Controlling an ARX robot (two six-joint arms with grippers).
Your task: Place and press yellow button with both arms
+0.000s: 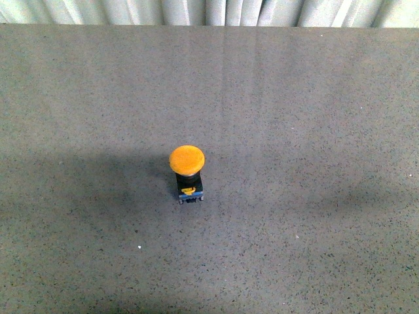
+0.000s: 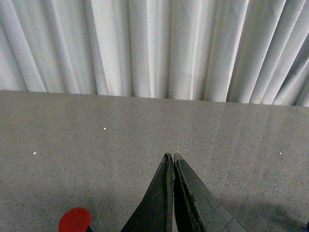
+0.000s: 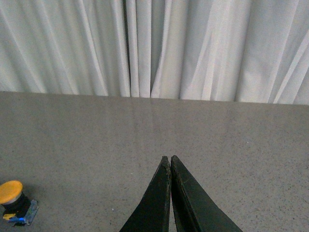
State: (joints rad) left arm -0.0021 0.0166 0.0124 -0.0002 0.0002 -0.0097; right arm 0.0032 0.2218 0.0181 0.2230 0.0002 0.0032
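The grey speckled stone-like table top (image 1: 314,131) is flat and matt, and it fills the front view. At its far edge hangs a white pleated fabric curtain (image 1: 216,12) with soft vertical folds. The black two-finger left gripper (image 2: 173,157) has its tapered fingers pressed together, holding nothing. The black right gripper (image 3: 170,158) is the same, tips together and empty. The small yellow button (image 1: 186,160), a round domed orange-yellow cap on a black boxy base, stands upright near the table's middle.
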